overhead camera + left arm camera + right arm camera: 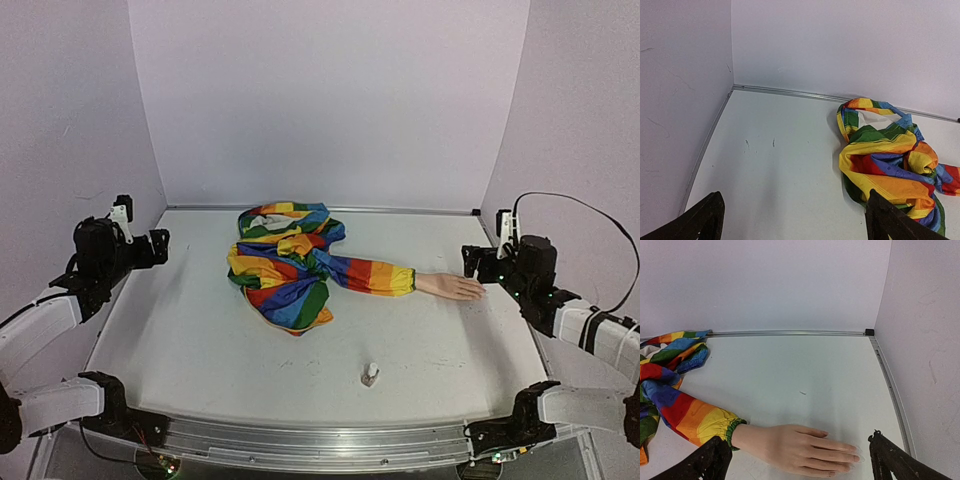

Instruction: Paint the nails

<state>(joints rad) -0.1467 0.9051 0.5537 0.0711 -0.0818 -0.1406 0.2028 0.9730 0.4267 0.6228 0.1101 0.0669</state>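
A pale peach mannequin hand (pixel 450 287) lies flat on the table at the right, ending a rainbow-striped sleeve (pixel 360 273) of a crumpled garment (pixel 285 262). Its small nails (pixel 855 458) show at the fingertips in the right wrist view, pointing right. My right gripper (pixel 480 264) hovers just right of the fingertips, open and empty; in its wrist view (pixel 795 460) the hand (pixel 800 447) lies between the fingers. My left gripper (pixel 150 247) is open and empty at the far left, well away from the garment (pixel 890 160).
A small whitish bottle (pixel 370 375) stands near the table's front edge, middle. White walls enclose the table on the left, back and right. A metal rail (pixel 300 445) runs along the front edge.
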